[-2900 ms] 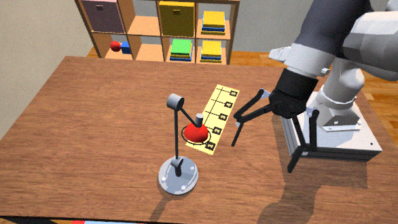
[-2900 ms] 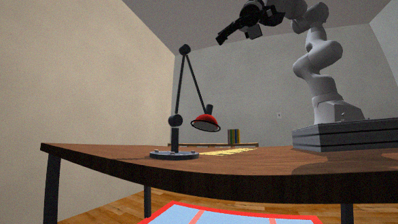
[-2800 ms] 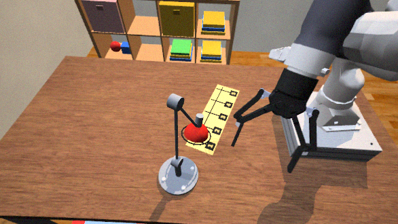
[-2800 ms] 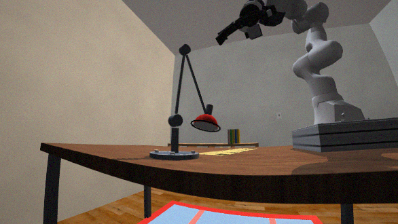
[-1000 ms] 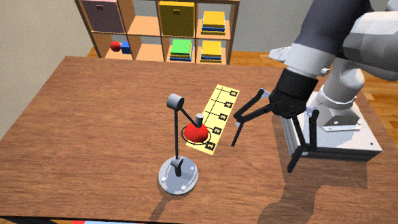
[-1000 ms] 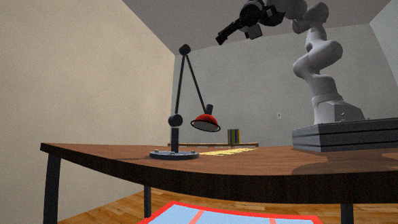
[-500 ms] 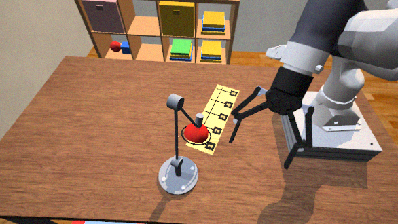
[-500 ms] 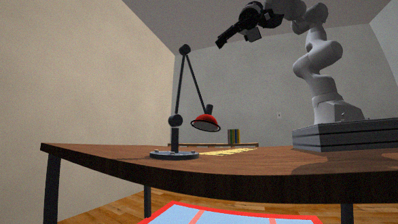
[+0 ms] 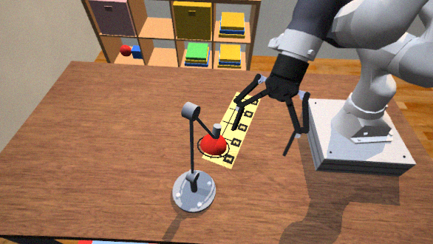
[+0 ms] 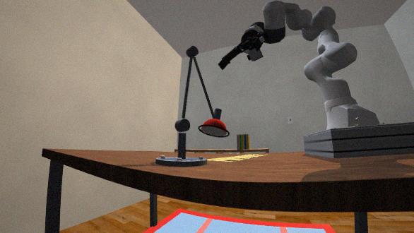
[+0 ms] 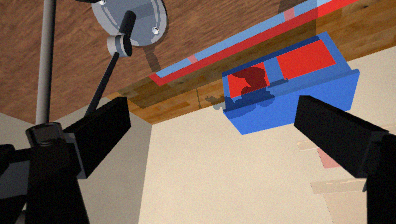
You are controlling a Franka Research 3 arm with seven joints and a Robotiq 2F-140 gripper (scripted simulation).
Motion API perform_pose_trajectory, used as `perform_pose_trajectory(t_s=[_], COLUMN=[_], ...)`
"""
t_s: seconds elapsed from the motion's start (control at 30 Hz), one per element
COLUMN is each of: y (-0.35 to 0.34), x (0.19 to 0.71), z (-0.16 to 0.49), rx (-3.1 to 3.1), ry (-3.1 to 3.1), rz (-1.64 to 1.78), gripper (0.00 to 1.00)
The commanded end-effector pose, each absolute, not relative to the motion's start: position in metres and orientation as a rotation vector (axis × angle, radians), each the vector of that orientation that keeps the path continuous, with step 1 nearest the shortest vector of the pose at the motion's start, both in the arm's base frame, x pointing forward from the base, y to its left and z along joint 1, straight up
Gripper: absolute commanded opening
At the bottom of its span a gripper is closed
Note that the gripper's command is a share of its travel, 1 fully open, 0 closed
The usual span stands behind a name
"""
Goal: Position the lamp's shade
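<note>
The lamp stands on a round grey foot [image 9: 193,191] near the bench's front, also seen in the wrist view [image 11: 132,22]. Its dark arms fold at a grey elbow joint [image 9: 191,110] high up. The red shade [image 9: 213,143] hangs above the near end of the yellow numbered strip [image 9: 236,129]. In the side view the shade [image 10: 213,127] floats well above the bench. My gripper [image 9: 264,122] is open and empty, high in the air right of the shade, level with the lamp's elbow in the side view [image 10: 226,61].
The robot's grey base block [image 9: 355,137] sits at the bench's right. A wooden shelf [image 9: 174,31] with coloured boxes stands behind the bench. A blue and red bin [image 11: 290,82] lies on the floor beyond the bench edge.
</note>
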State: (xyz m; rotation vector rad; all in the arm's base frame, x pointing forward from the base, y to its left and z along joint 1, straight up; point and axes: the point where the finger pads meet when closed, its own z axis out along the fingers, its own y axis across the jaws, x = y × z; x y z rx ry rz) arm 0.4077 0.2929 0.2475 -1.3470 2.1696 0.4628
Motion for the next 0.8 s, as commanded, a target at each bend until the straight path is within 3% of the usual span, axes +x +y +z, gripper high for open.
perform_pose_trajectory(t_s=[0.0, 0.77], y=[0.279, 0.159], x=[0.416, 0.474], z=[0.246, 0.215], rx=[-1.41, -1.196], ry=[2.085, 2.124], rz=[0.462, 0.56], gripper=[1.0, 1.0])
